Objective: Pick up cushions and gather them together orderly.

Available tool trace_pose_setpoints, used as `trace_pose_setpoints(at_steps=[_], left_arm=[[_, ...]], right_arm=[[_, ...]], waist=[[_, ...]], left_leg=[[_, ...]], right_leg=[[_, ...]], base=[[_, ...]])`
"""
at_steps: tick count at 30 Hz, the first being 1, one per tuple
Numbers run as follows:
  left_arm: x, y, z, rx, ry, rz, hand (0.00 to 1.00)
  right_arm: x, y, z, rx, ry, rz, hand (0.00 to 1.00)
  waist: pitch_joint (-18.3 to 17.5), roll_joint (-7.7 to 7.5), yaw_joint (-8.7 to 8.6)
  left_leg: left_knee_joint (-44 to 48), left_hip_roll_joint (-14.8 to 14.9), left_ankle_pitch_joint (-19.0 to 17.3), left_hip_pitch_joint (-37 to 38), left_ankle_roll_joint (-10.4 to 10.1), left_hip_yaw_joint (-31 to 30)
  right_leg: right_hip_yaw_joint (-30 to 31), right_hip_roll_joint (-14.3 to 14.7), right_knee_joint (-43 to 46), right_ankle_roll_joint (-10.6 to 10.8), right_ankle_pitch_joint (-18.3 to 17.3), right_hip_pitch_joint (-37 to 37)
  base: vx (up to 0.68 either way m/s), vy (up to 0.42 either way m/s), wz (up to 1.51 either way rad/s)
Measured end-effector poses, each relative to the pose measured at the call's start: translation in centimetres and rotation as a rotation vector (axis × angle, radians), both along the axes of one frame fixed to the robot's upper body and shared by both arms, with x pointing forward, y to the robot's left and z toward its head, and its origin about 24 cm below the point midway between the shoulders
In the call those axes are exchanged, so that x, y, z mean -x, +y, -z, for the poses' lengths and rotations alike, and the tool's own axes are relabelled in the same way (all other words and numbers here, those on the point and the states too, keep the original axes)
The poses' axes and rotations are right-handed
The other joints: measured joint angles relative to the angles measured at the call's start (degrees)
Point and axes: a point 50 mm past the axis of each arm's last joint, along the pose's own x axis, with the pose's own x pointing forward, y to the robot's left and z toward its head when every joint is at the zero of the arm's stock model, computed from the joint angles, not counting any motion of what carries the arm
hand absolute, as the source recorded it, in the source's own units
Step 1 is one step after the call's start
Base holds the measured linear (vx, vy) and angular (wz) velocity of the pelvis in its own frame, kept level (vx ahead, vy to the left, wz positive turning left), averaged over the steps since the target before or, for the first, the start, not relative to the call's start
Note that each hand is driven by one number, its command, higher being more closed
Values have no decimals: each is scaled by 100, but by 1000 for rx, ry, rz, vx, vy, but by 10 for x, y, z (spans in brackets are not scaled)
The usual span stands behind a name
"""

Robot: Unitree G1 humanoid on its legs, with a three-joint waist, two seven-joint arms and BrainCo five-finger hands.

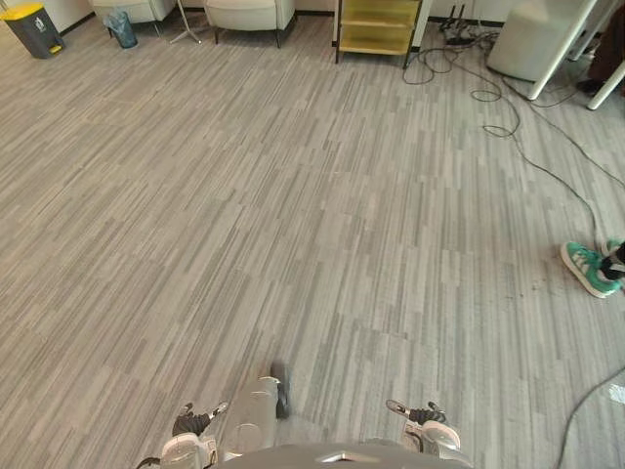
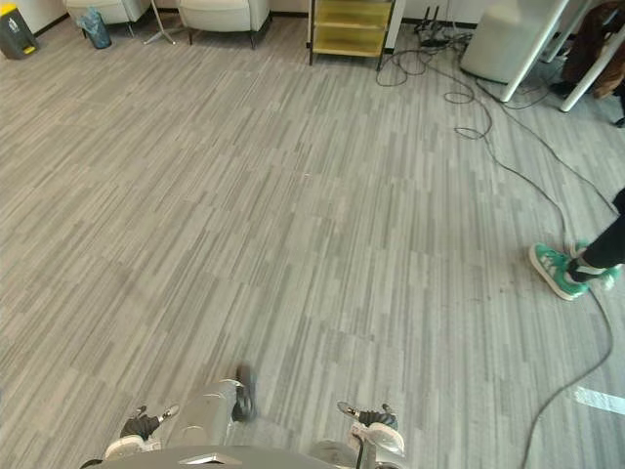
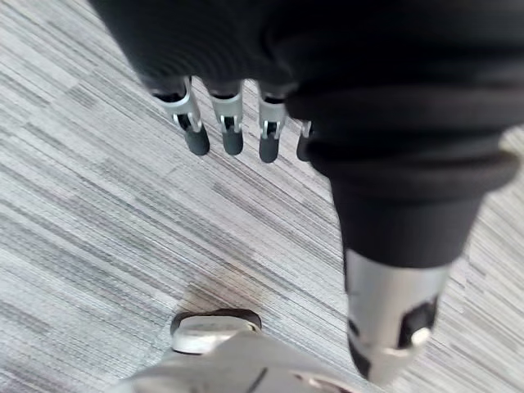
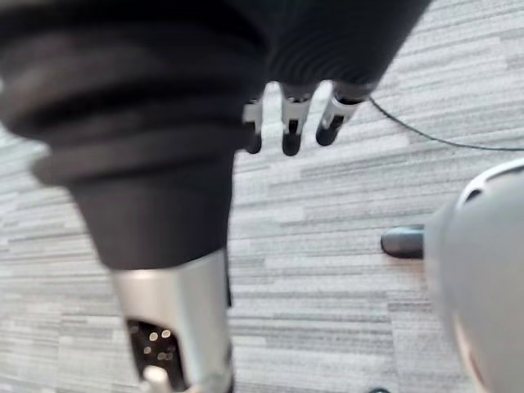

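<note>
Left hand (image 3: 232, 131) and right hand (image 4: 291, 123) hang low at the robot's sides, fingers straight, slightly apart, clasping nothing, above grey streaked plank-pattern floor (image 1: 293, 215). Farther right stands a person's green laced shoe (image 1: 589, 269). At the far wall are a yellow open shelf (image 1: 379, 26) and cream padded armchairs (image 1: 249, 14); cannot tell whether those carry the cushions.

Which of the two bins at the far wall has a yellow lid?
The dark grey bin farthest left; the smaller bin has a bluish bag and no lid.
</note>
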Motion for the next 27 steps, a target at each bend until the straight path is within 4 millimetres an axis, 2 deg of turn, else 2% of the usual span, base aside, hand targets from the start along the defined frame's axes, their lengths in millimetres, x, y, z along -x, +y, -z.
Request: trace_pose_setpoints(at_steps=[1,2,3,4,5,6,8,9,10,11,12,13,14,15,16,17,18,20,21,23,24,25,26,27], left_arm=[[-2,2,-1,-8,-6,5,0],[-2,6,-1,-16,-3,4,0],[2,12,0,-27,14,3,0],[2,12,0,-27,15,4,0],[4,14,0,-32,25,9,0],[6,16,0,-39,38,28,0],[6,17,0,-46,45,56,0],[7,16,1,-45,51,56,0],[7,16,1,-44,54,56,0],[7,15,1,-42,57,58,0],[7,15,1,-40,56,56,0],[4,14,1,-38,49,57,0],[3,14,1,-38,46,57,0],[3,14,1,-38,46,57,0],[3,13,1,-36,46,56,0],[1,10,1,-30,44,59,0],[0,10,1,-28,44,59,0],[0,10,2,-25,44,51,0],[1,10,2,-23,50,45,0],[6,9,4,-23,64,46,0],[10,2,6,-6,77,43,0],[16,1,8,2,95,32,0],[16,-4,8,14,94,25,0],[15,-8,9,28,90,20,0]], right_arm=[[-3,5,0,-16,-4,-3,0],[-7,13,0,-34,-17,-6,0],[-4,19,2,-50,-10,-4,0],[-4,19,2,-50,-9,-4,0],[-1,18,3,-48,0,1,0],[0,16,3,-50,0,12,0],[3,14,4,-49,7,17,0],[6,14,5,-48,13,21,0],[7,13,5,-49,15,23,0],[5,8,3,-34,6,27,0],[6,6,3,-28,7,25,0],[7,4,3,-14,15,11,0],[8,3,3,-11,16,13,0],[8,3,3,-9,15,12,0],[6,2,2,-6,10,7,0],[2,2,1,-4,-4,4,0],[1,2,0,-5,-7,2,0],[0,4,0,-23,-13,-6,0],[-1,3,0,-23,-15,-5,0],[0,2,0,-27,-16,7,0],[-2,-3,-1,-17,-26,5,0],[-1,-5,-1,-11,-24,2,0],[0,-9,-2,-3,-16,7,0],[0,-12,-3,7,-18,5,0]], waist=[[27,-75,-12],[8,-175,4],[-80,-343,16],[-86,-348,15],[-168,-415,11],[-204,-467,-8],[-208,-492,-67],[-196,-473,-72],[-184,-463,-87],[-158,-425,-163],[-125,-357,-195],[-117,-334,-226],[-112,-338,-278],[-112,-337,-295],[-110,-318,-322],[-119,-256,-364],[-127,-239,-366],[-111,-247,-366],[-103,-243,-369],[-134,-222,-442],[-182,-21,-455],[-275,2,-441],[-304,156,-396],[-323,316,-401]], left_leg=[[195,-50,-182,-65,103,0],[600,-84,-482,-128,225,14],[935,-176,-860,-56,296,66],[949,-181,-891,-49,300,64],[1031,-256,-1192,142,353,76],[958,-344,-1313,410,336,101],[784,-437,-1377,801,313,91],[623,-482,-1441,1119,312,96],[521,-522,-1460,1318,317,88],[216,-593,-1535,1787,359,-23],[76,-595,-1557,1999,364,-50],[-131,-594,-1587,2308,370,-113],[-281,-577,-1586,2584,370,-197],[-336,-567,-1586,2674,370,-214],[-482,-526,-1586,2851,370,-284],[-655,-415,-1627,2957,295,-367],[-747,-364,-1634,2993,245,-398],[-979,-310,-1704,3252,54,-567],[-1017,-295,-1758,3349,-16,-615],[-1010,-142,-2189,3668,-119,-850],[-1003,123,-2372,3849,-117,-916],[-766,230,-2339,3806,-200,-1010],[68,459,-2182,3490,-316,-1128],[1118,629,-1834,3059,-353,-1223]], right_leg=[[122,-36,-51,-89,142,21],[354,-120,13,-16,359,71],[556,-238,360,46,409,90],[563,-244,397,53,411,80],[712,-362,1260,298,463,-170],[907,-459,2538,784,639,-618],[1006,-486,4085,1164,889,-1239],[833,-554,4976,1109,956,-1620],[636,-644,5412,942,941,-1810],[209,-753,5921,446,731,-2117],[24,-743,5976,263,574,-2264],[-249,-688,5773,163,340,-2499],[-503,-625,5200,31,98,-2650],[-552,-588,4959,-5,40,-2708],[-611,-463,4151,-32,5,-2875],[-583,-264,2817,-27,214,-3056],[-547,-184,2078,-3,459,-3114],[-191,-137,257,153,1300,-3180],[-80,-148,79,158,1420,-3172],[63,-244,421,97,1552,-3149],[-29,-63,868,68,1881,-3226],[-86,28,1038,54,1900,-3239],[-148,189,1120,-112,1911,-3144],[-244,360,1088,-233,1735,-2975]], base=[[703,300,-7],[700,308,8],[572,270,9],[551,248,11],[528,233,6],[616,268,11],[449,160,7],[337,105,-5],[379,102,-7],[272,57,4],[379,56,13],[271,-18,27],[279,-44,27],[295,-80,30],[370,-128,36],[365,-134,40],[311,-129,40],[388,-205,35],[509,-294,51],[491,-305,50],[442,-272,30],[689,-393,15],[590,-322,-4],[590,-322,-12]])
